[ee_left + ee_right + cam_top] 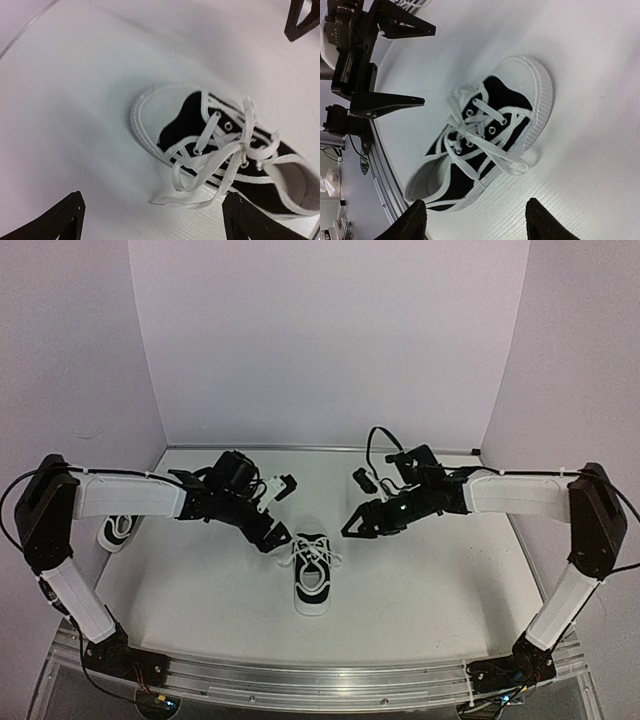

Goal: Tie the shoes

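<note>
Top view: centre shoe (312,582) sits mid-bench (440,580), upright on its sole, white laces (318,548) splayed at its far end. Left gripper (277,534) is just beside that end on the left. Right gripper (353,526) is near it on the right, not touching. Second shoe (118,530) is at the left edge, partly hidden behind the left arm (130,495), well apart from both grippers.

Left wrist: left gripper (155,195) is spread wide and holds nothing, with the shoe (192,125) lying between and beyond the fingers. Laces (235,150) cross over the tongue, and one loose end trails off the side onto the bench (75,100). Can't tell if there's a real knot. One right gripper finger (302,20) shows top right.

Right wrist: right gripper (476,201) is also spread wide and empty, above the bench (590,125). The shoe (502,92) is ahead of it, lace (470,127) strands hanging over the sidewall to the surface. Left gripper (429,65) shows on the far side, fingers wide apart, clear of the shoe.
</note>
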Tool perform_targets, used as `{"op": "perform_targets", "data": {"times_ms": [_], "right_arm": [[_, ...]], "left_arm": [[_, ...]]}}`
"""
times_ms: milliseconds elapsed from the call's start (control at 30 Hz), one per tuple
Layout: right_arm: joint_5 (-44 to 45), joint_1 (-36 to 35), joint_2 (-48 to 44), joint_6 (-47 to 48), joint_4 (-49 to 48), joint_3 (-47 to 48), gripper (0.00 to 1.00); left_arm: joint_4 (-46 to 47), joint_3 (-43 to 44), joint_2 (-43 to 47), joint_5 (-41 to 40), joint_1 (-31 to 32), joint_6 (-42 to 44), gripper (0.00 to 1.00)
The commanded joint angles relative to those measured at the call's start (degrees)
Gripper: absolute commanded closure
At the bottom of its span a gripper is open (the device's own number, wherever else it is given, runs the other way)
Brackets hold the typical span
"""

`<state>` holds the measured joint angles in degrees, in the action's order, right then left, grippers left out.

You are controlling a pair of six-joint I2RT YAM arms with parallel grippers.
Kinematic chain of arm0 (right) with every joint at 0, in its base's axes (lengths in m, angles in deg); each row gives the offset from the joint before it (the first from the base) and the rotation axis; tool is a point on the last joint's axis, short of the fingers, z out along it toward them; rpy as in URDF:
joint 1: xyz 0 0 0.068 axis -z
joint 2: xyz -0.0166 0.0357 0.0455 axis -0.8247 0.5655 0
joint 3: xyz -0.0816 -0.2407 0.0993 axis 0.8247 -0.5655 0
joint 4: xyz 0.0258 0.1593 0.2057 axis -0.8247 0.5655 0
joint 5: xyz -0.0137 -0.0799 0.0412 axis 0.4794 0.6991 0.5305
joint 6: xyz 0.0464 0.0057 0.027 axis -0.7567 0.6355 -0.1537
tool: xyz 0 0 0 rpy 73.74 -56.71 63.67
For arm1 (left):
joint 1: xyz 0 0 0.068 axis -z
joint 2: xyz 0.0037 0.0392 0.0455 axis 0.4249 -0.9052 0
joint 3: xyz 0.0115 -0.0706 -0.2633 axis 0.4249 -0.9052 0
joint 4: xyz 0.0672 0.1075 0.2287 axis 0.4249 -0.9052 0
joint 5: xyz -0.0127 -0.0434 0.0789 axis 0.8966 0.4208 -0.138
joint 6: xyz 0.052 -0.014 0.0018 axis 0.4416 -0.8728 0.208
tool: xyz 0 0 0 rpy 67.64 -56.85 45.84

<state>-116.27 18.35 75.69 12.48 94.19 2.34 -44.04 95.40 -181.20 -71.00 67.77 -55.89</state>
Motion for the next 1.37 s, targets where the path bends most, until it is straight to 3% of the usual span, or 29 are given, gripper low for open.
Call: {"op": "perform_targets", "data": {"times_ms": [0, 167, 333, 433, 567, 767, 1333], "right_arm": [[4.7, -0.2, -8.3, -0.2, 2.5, 2.9, 0.28], [10.1, -0.1, -15.7, -0.5, 3.4, 1.5, 0.13], [16.4, -0.1, -22.9, -4.5, 2.0, -3.6, 0.02], [16.3, -0.1, -27.3, -8.5, -0.9, -9.9, 0.02], [16.2, -0.1, -31.6, -13.6, -6.5, -20.4, 0.02], [15.3, -0.1, -32.8, -19.3, -12.8, -32.5, 0.02], [13.7, -0.1, -28.4, -18.1, -15.9, -32.9, 0.02]], "left_arm": [[-2.1, 5.2, 11.3, -7.5, 0.1, -5.5, 0.0], [-4.3, 6.1, 18.4, -20.7, -0.1, -18.6, 0.0], [-7.6, 2.8, 23.0, -20.0, -0.2, -23.5, 0.01], [-7.8, -2.8, 25.3, -16.3, -0.2, -27.6, 0.0], [-7.0, -12.2, 27.7, -17.1, -0.2, -35.1, 0.0], [-3.4, -24.1, 29.8, -16.0, -0.2, -42.8, 0.0], [-2.2, -22.2, 24.7, -16.0, -0.2, -43.5, 0.0]]}}
